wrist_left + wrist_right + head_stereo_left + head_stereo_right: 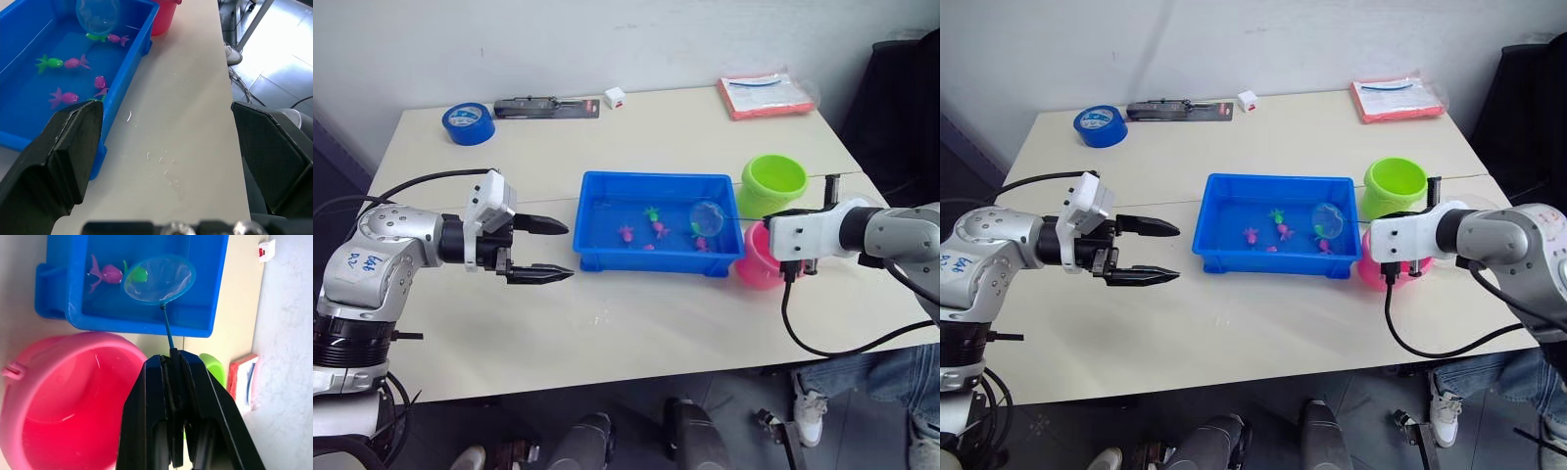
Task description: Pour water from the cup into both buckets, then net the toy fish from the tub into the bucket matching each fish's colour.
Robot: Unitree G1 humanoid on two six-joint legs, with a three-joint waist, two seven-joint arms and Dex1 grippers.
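Pink and green toy fish (658,228) sit in the blue tub (607,257); the right gripper (173,357) clamps the net (159,279), while the left gripper (548,250) gapes empty.

pink bucket (756,262) partly behind right arm

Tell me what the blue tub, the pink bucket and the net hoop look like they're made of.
Blue tub: likely moulded plastic, smooth and glossy, with a rolled rim.
Pink bucket: glossy plastic by its look, slightly translucent, light shining through its wall.
Net: fine see-through mesh in a thin blue rim, probably plastic; a green fish shows through it.
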